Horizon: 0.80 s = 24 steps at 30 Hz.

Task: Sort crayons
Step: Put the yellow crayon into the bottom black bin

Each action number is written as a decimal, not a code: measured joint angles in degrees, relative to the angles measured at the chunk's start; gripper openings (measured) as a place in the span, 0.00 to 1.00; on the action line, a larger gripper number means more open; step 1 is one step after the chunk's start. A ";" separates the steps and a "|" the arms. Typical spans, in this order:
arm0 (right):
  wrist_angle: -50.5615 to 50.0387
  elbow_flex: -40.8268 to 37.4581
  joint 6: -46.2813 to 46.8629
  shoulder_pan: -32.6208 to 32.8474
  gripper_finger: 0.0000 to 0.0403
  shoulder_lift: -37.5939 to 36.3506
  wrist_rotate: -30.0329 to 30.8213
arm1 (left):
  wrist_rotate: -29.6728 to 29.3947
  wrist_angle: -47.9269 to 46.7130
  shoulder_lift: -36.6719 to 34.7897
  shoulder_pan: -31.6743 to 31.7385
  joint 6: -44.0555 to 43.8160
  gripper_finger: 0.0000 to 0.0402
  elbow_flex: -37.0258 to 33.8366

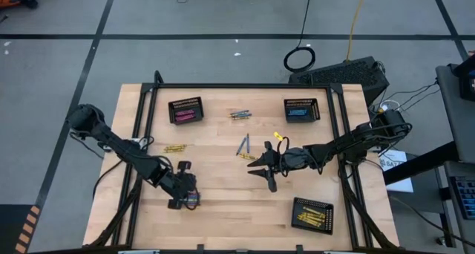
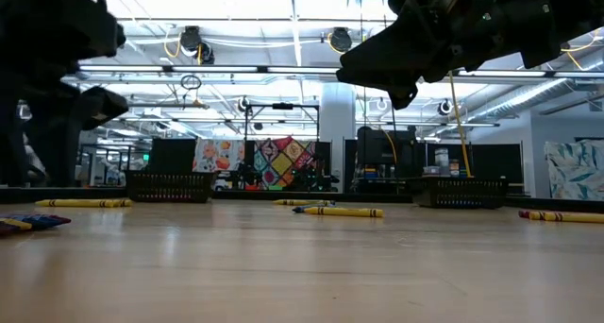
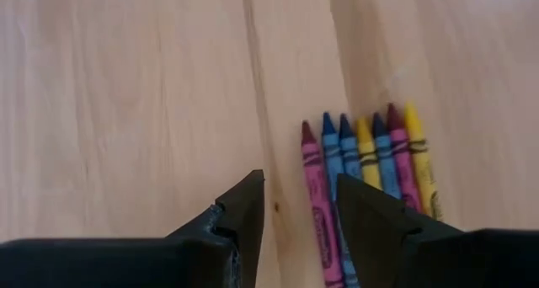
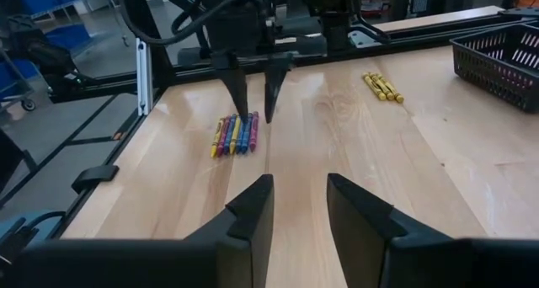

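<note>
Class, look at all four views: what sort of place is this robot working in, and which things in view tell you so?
Probably a robotics lab or workshop in a large industrial hall. The wooden table sits inside a black metal frame, cables trail across the grey floor, and the low view shows a high ceiling with strip lights.

Smooth pale wood table; paper-wrapped crayons; black mesh baskets.

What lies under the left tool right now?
Under the open left tool: a row of pink, blue and yellow crayons on the table. Their lower ends are hidden behind the fingers.
</note>
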 joint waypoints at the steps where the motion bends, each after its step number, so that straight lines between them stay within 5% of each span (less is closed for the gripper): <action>1: 0.00 0.00 0.00 0.00 0.25 0.00 0.00 | 0.00 0.00 0.00 -0.08 -0.16 0.36 -0.37; 14: -0.02 0.00 0.00 0.00 0.25 0.00 0.00 | -0.95 0.69 3.60 -1.35 -0.18 0.36 -0.77; 24: 0.03 0.00 -0.17 -0.13 0.25 0.00 0.07 | -2.12 -12.60 3.34 -5.26 -15.21 0.31 8.97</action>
